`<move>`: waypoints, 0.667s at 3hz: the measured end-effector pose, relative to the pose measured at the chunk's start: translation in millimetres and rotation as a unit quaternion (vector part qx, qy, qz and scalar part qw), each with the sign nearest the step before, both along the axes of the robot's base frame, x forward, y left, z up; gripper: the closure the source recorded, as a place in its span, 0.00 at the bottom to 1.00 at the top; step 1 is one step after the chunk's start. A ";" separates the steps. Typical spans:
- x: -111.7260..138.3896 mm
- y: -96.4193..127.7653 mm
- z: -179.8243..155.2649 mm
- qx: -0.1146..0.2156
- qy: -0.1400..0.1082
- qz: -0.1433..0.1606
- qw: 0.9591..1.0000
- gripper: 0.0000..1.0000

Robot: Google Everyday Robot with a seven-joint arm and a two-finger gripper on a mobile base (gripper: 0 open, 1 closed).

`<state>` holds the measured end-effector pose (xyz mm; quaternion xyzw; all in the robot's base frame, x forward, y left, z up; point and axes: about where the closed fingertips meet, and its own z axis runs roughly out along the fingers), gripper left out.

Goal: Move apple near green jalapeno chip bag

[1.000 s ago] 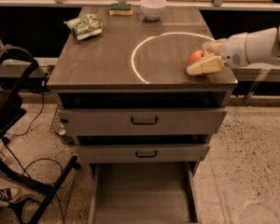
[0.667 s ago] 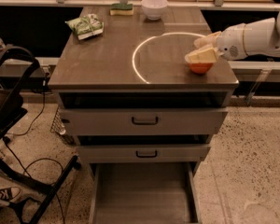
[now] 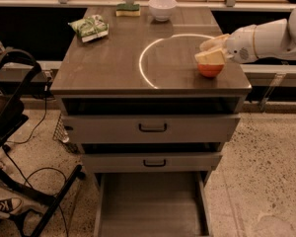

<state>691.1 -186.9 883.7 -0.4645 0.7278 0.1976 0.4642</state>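
Single arm (image 3: 269, 38) is reaching in from the right edge of view, its white forearm lying nearly level and pointing left. It is running out of view at the upper right. The wrist section, white with a small dark-dotted patch, is sitting directly behind the cream-coloured gripper (image 3: 207, 52). The gripper is hanging low over the right-hand part of the table (image 3: 113, 58), its tip tilting slightly downward. It is sitting right against the top of the apple (image 3: 210, 71) and covering the apple's upper half.

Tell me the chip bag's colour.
Light green and white chip bag, camera view; gripper over the apple at the table edge.
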 end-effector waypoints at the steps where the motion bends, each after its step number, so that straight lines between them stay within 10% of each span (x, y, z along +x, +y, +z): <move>1: 0.2 0.9 -0.4 0.000 0.000 0.001 1.000 1.00; 2: 0.5 2.4 -1.1 0.000 0.001 0.002 1.000 0.85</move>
